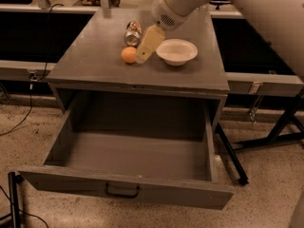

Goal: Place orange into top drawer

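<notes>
The orange (128,55) sits on the grey cabinet top (90,61), left of centre. My gripper (145,49) hangs from the pale arm coming in from the upper right. Its cream tip is well above the top, seen just to the right of the orange, between the orange and the white bowl (176,51). I cannot tell whether it touches the orange. The top drawer (190,194) is pulled wide open below the cabinet top. Its inside is bare, and its dark handle (122,191) is on the front panel.
A shiny silvery can (133,32) lies just behind the orange. Black table legs (237,160) stand to the right of the drawer. A dark stand and cables (12,194) are at the lower left on the speckled floor.
</notes>
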